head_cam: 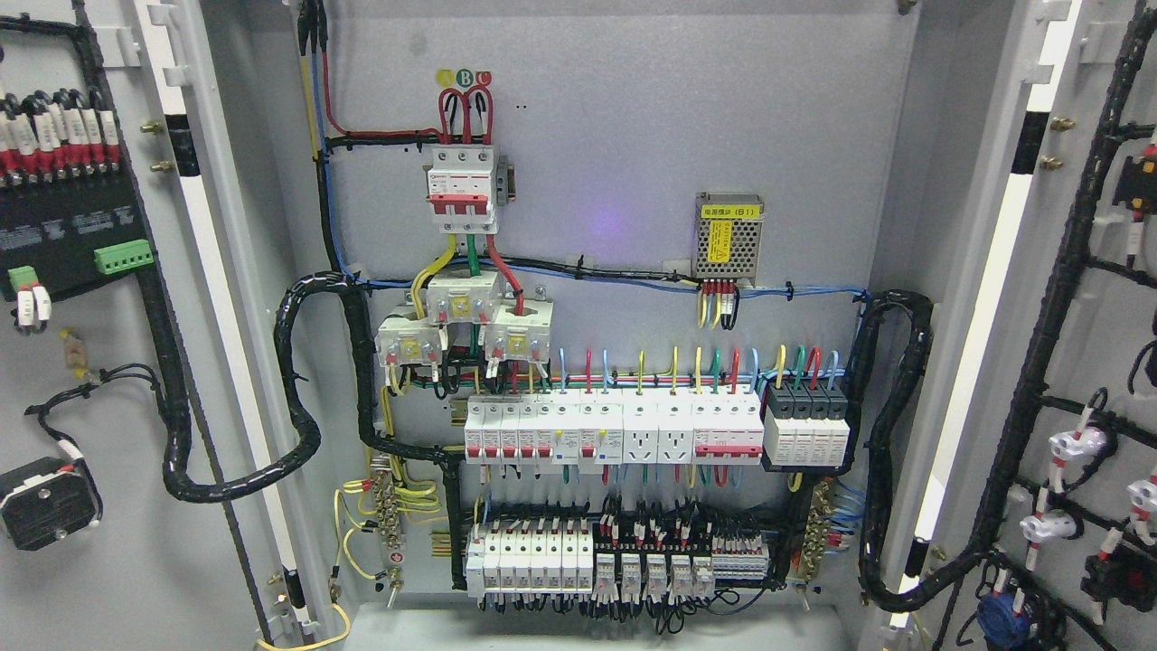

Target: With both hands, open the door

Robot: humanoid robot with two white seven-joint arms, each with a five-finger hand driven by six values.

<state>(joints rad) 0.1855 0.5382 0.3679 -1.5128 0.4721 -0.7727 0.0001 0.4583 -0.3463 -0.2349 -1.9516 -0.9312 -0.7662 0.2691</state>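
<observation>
while both doors [108, 362] hang open (cabinet [633, 271] exposed), no fingers near.

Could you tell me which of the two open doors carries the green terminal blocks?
The left door: its green terminal blocks sit below a black module; the right door shows none.

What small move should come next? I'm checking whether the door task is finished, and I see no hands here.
Probably none on the doors: hold, or at most retract the arms. Both the left door and the right door already stand swung wide, their wired inner faces toward the camera, and the cabinet's back panel with its breaker rows is fully exposed. Neither hand is in view.
</observation>
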